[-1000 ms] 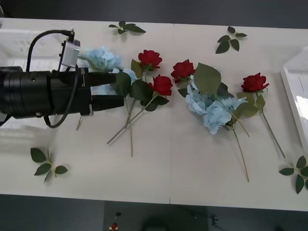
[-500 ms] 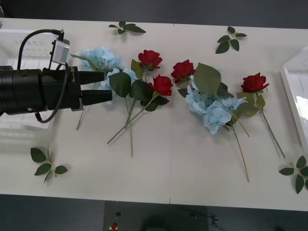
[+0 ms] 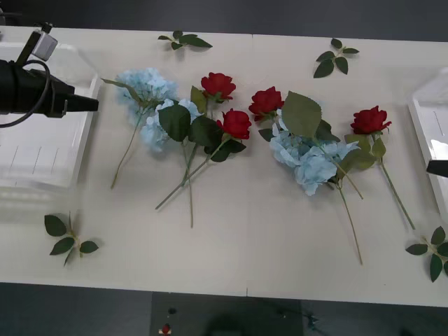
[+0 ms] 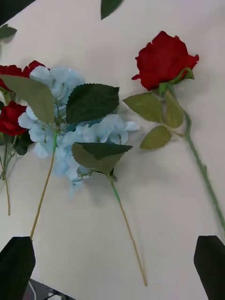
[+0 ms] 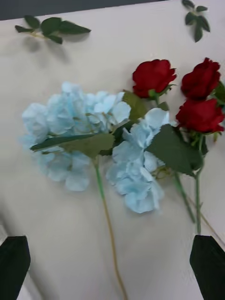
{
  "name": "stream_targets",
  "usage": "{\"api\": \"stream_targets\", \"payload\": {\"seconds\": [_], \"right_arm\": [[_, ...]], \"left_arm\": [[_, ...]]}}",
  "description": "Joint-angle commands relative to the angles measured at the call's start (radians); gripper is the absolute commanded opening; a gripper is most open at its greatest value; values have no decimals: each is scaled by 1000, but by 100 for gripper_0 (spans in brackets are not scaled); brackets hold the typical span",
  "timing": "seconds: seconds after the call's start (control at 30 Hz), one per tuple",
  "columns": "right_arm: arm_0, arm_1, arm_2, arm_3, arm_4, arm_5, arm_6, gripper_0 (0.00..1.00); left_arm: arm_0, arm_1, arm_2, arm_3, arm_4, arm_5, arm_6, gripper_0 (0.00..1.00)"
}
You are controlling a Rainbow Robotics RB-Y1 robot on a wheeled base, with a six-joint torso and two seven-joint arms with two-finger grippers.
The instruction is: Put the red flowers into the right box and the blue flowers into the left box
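Red flowers (image 3: 236, 123), four, and blue flowers (image 3: 145, 87) lie loose on the white table (image 3: 266, 238), outside the left box (image 3: 42, 150) and right box (image 3: 423, 133). Left gripper (image 3: 89, 105) hangs over the left box, fingers apart, empty. Right gripper (image 4: 112, 262) sits near the rightmost rose, fingers apart, empty.

On the pale bench (image 5: 61, 234) lie two blue flowers (image 5: 93, 140), their heads touching. One is the broader cluster, with a long green leaf (image 5: 75, 143) lying across it and a thin stem (image 5: 107, 225) running away from it. The other, narrower cluster sits just beside it, with a dark leaf (image 5: 176, 150) against its far side. Three red flowers (image 5: 153, 76) are grouped beyond the blue ones: one touches the narrower cluster, and the other two lie close together, one against the other. Two loose leaf sprigs (image 5: 49, 28) lie well apart from the blue flowers. The left gripper (image 5: 112, 267) has its jaws wide apart, both black fingertips (image 5: 14, 265) clear of the flowers and holding nothing.
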Motion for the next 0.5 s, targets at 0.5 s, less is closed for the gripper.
{"api": "stream_targets", "payload": {"seconds": [0.5], "right_arm": [[-911, 262, 618, 447, 632, 225, -94, 100]], "left_arm": [[-96, -258, 8, 95, -626, -20, 449, 100]]}}
